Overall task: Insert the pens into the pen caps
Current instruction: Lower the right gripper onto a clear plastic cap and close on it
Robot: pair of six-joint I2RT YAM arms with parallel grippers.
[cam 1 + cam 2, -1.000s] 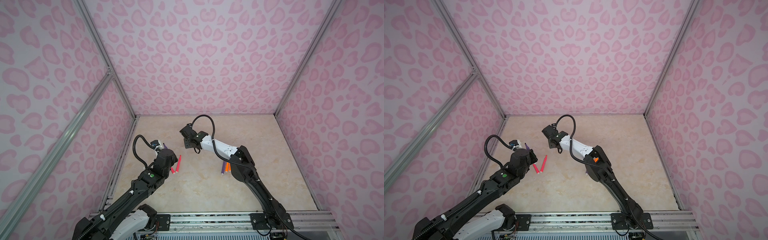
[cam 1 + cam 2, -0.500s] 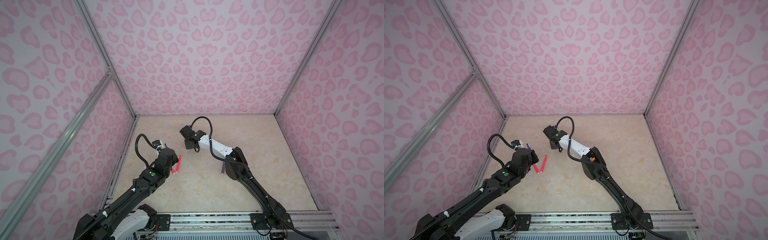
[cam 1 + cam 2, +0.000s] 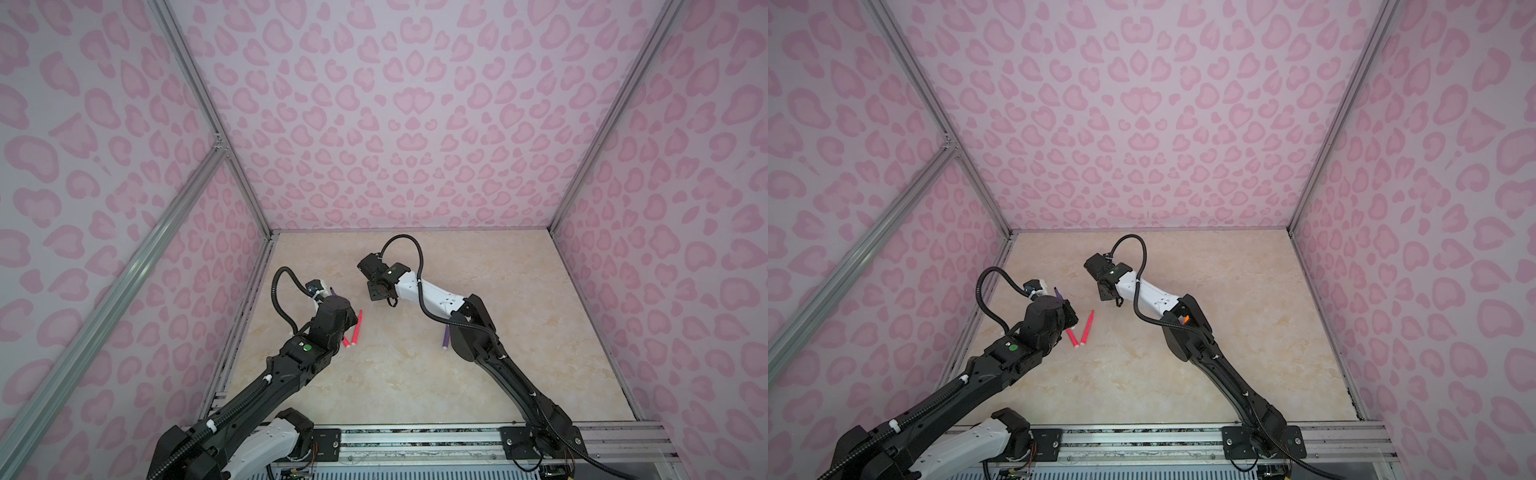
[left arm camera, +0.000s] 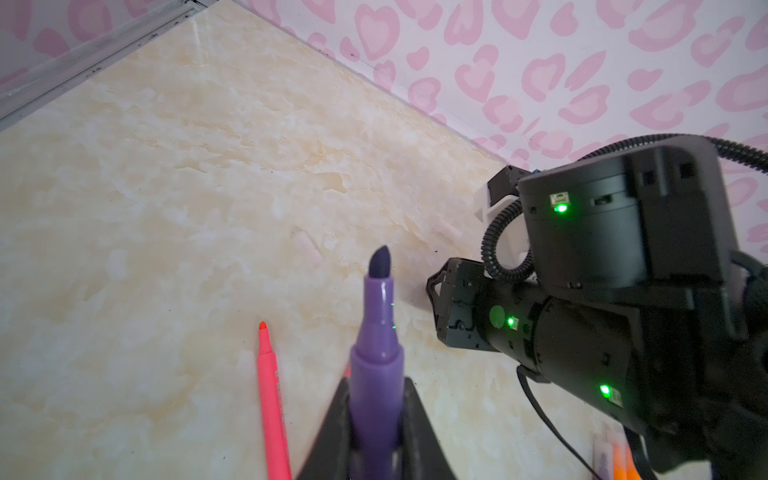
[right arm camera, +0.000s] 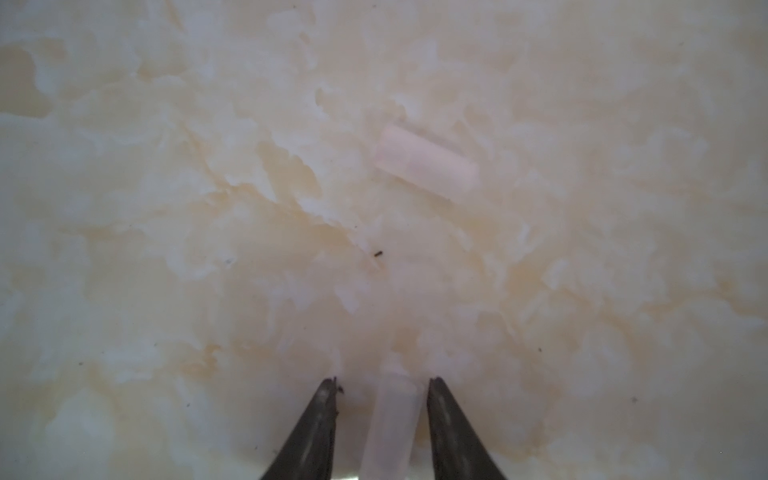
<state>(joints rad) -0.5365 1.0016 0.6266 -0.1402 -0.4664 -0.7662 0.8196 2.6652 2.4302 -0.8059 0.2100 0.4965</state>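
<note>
The marbled table (image 3: pixel 395 386) lies bare on the near side of the two pink-red pens (image 3: pixel 357 328), leaving wide room for a pass. Just left of those pens the left gripper (image 4: pixel 375 388) blocks the way, clamped on a purple pen (image 4: pixel 377 332). Beyond the pens to the right, the right gripper (image 5: pixel 381 380) hangs low, jaws apart around a clear cap (image 5: pixel 392 415), another cap (image 5: pixel 426 160) lying near. Further right of the pens, the right arm (image 3: pixel 469 332) overhangs a second purple pen (image 3: pixel 445 338).
</note>
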